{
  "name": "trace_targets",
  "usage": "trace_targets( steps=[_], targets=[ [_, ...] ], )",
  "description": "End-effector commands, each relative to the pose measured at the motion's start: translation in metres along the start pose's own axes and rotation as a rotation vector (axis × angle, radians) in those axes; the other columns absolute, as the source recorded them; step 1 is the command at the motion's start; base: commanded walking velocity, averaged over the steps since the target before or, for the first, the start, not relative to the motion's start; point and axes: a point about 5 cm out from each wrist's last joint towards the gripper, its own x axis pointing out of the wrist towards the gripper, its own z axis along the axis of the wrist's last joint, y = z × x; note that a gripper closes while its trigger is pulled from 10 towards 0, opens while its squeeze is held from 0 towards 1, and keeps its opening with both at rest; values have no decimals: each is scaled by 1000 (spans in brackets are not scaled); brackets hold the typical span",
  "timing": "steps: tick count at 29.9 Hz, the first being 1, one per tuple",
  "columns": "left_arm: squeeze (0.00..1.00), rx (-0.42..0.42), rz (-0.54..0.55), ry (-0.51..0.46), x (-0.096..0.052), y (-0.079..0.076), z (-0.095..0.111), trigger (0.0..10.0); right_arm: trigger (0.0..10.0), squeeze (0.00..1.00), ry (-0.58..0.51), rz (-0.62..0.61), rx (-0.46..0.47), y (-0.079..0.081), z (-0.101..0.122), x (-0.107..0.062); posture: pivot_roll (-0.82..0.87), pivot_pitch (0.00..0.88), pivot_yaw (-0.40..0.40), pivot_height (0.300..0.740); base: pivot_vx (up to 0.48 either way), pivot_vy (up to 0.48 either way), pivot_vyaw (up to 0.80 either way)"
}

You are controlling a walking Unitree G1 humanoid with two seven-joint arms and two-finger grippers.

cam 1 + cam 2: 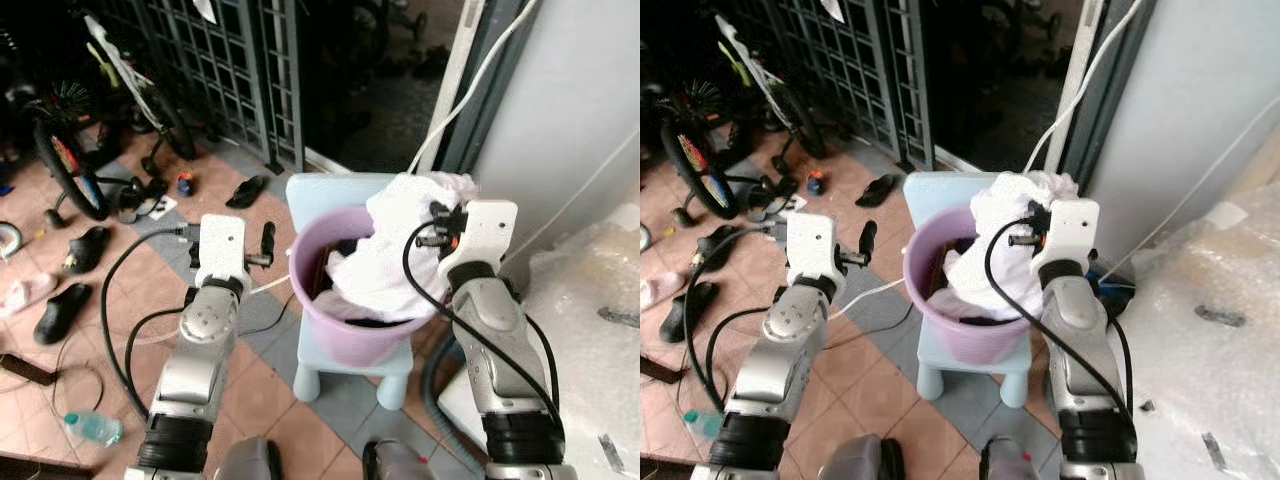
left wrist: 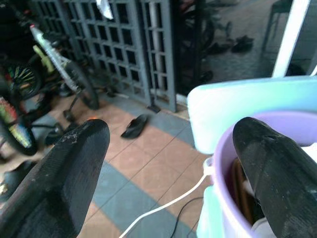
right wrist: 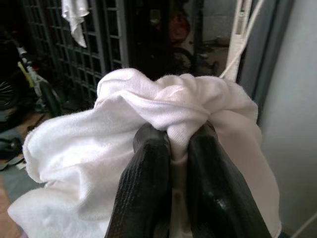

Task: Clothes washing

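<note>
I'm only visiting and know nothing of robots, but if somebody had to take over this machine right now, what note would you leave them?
Right gripper: shut on the white cotton garment, bunched and lifted above the bucket, its lower part still draped inside.
Left gripper: open, holding nothing, beside the bucket's rim.
Round lilac plastic bucket: stands on the small pale-blue plastic chair, with dark clothing still in it.
Done: the garment is gripped.
Left: lift it clear, carry it to the wash, then fetch the rest.
</note>
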Motion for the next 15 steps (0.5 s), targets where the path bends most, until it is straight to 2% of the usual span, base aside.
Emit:
trace_targets(
  steps=[1,9,13,15],
  targets=[
    [0,8,8,3,0,3,-1,10000,10000,0,-50,19,0,5,13,2,-31,0,51,740,-266,0,0],
    [0,7,3,1,1,2,-1,10000,10000,0,-43,14,1,3,13,4,-32,0,46,740,-266,0,0],
    [0,-5,-9,-14,2,0,1,10000,10000,0,-43,18,3,4,14,6,-32,0,44,740,0,0,0],
    [0,-41,-36,-42,1,-1,4,10000,10000,0,-44,22,1,5,15,7,-33,0,41,740,0,0,-675]
  ],
)
